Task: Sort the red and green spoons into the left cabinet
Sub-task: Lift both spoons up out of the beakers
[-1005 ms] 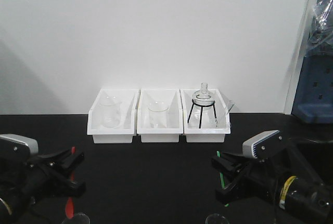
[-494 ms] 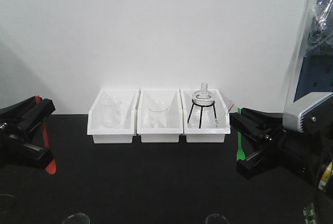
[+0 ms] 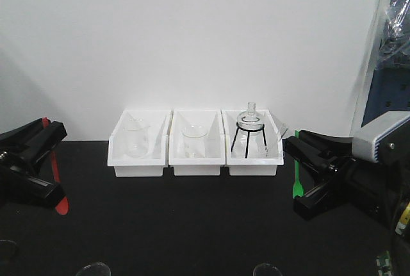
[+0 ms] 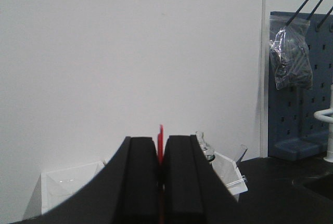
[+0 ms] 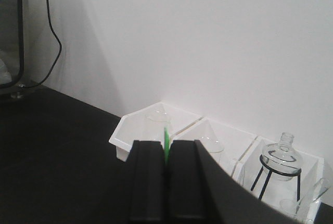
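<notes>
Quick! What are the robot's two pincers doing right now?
Left pincer: shut on the red spoon.
Right pincer: shut on the green spoon.

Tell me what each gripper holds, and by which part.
The left gripper is shut on the handle of the red spoon; the right gripper is shut on the handle of the green spoon. Both bowls hang free below.
</notes>
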Available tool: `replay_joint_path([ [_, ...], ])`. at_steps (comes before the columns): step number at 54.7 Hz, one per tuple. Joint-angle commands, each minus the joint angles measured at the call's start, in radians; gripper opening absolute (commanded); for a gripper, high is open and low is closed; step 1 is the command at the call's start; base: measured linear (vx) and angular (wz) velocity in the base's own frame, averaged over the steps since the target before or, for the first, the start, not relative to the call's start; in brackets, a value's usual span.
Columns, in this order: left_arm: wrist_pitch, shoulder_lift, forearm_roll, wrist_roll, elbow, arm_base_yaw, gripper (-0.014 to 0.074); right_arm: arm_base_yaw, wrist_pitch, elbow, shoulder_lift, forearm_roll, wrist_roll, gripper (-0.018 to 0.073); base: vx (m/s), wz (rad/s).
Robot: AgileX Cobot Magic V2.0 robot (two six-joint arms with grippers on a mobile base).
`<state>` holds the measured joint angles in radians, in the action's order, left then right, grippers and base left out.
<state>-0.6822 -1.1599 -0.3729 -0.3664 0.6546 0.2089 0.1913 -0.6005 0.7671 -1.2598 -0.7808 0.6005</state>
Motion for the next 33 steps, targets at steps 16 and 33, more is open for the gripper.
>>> replay_joint_path([
  [16, -0.066, 0.024, 0.018, -0.006, 0.027, 0.001, 0.0182, -0.001, -0.058, 0.03, 0.028, 0.024, -0.003, -0.0009, 0.0, 0.0],
  [33, -0.066, 0.024, 0.018, -0.006, 0.027, 0.001, 0.0182, -0.001, -0.058, 0.03, 0.028, 0.024, -0.003, -0.0009, -0.01, 0.0],
])
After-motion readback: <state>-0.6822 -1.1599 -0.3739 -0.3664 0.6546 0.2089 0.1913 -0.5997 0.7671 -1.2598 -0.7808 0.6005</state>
